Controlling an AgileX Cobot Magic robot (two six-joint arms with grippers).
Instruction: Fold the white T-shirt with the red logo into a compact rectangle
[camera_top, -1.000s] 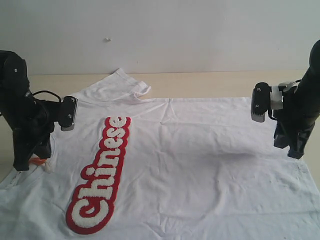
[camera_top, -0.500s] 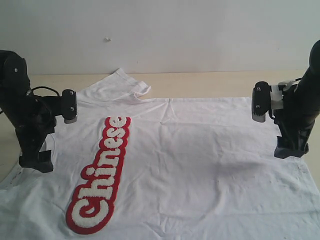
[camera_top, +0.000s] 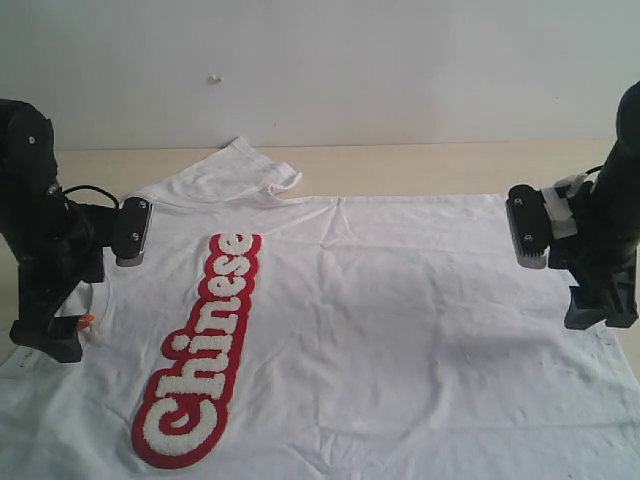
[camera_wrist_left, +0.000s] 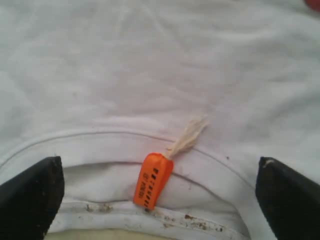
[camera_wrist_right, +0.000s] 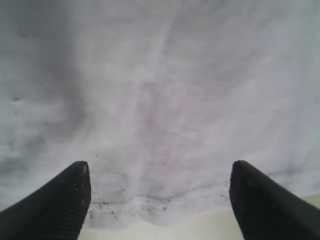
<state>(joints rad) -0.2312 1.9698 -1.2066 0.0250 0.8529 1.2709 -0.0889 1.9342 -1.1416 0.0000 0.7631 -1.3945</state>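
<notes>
While the white T-shirt (camera_top: 400, 330) is lying spread flat on the table (camera_top: 450, 165) in the exterior view, the red logo (camera_top: 200, 350) is running crosswise over its chest. The left gripper (camera_top: 55, 335) is hovering on the collar side of that logo, and the right gripper (camera_top: 600, 305) is hanging well apart from the logo at the shirt's opposite edge. One sleeve (camera_top: 250, 170) is lying crumpled beyond the logo's last letter. In the left wrist view, the left gripper (camera_wrist_left: 160, 200) is standing with its jaws wide and holding nothing. It is straddling the ribbed collar (camera_wrist_left: 100, 142) right over the small orange tag (camera_wrist_left: 152, 180), with a red edge of the logo just showing at the top right corner. In the right wrist view, the right gripper (camera_wrist_right: 160, 200) is likewise gaping wide and empty over the hem (camera_wrist_right: 150, 202), far from the logo, with bare table (camera_wrist_right: 200, 227) showing just past the edge. Judging from this, both arms are preparing to pinch opposite ends for the first fold. It would probably go best if both are descending together, biting the fabric just inside each edge, catching both layers, and lifting evenly so the logo is not skewing.
</notes>
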